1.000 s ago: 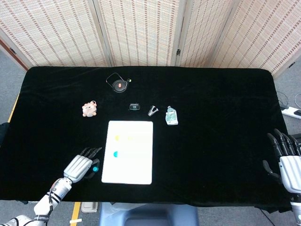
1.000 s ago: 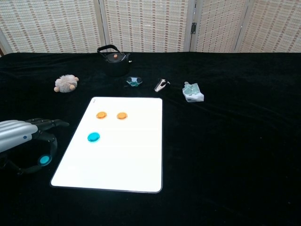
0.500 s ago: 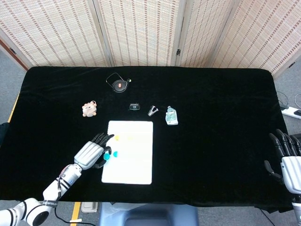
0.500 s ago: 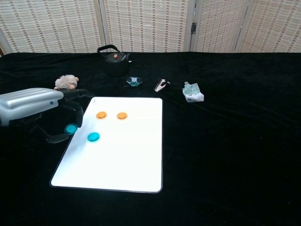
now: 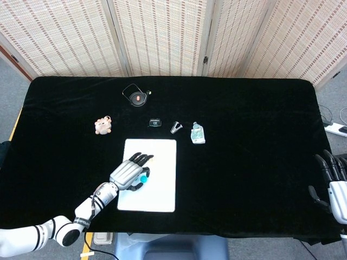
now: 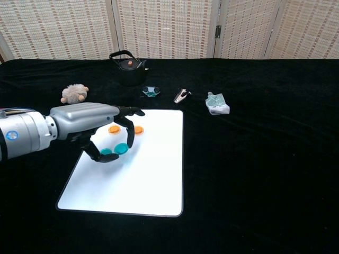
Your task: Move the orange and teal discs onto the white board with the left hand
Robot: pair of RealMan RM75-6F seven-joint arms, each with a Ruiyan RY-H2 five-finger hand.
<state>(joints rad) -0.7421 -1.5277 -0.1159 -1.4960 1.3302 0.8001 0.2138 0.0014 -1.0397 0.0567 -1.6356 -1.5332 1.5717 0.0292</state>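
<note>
The left hand (image 6: 98,124) hangs over the white board (image 6: 145,174), its palm facing down and its fingers (image 6: 128,112) curled forward. Between thumb and a fingertip it pinches a teal disc (image 6: 121,148), held just above the board's surface. A second teal disc (image 6: 106,152) lies on the board directly under the hand, just beside the held one on the wrist side and partly hidden by the thumb. Two orange discs sit on the board just beyond the fingertips: one orange disc (image 6: 114,129) shows under the fingers, and the other orange disc (image 6: 138,129) lies just past them, toward the far edge of the board. In the head view the same hand (image 5: 129,173) covers the near-left part of the board (image 5: 162,184), with the held teal disc (image 5: 143,177) peeping out at its side.

Farther off beyond the fingers, on the black worktop (image 6: 265,159), stand a dark kettle (image 6: 127,66), a small glass dish (image 6: 151,91), a metal clip (image 6: 181,95) and a crumpled packet (image 6: 216,103). A plush toy (image 6: 74,93) rests on the worktop beyond the back of the hand, well apart from the board.

The right hand (image 5: 333,181) shows only at the edge of the head view, well away from everything, its fingers spread apart and holding nothing.
</note>
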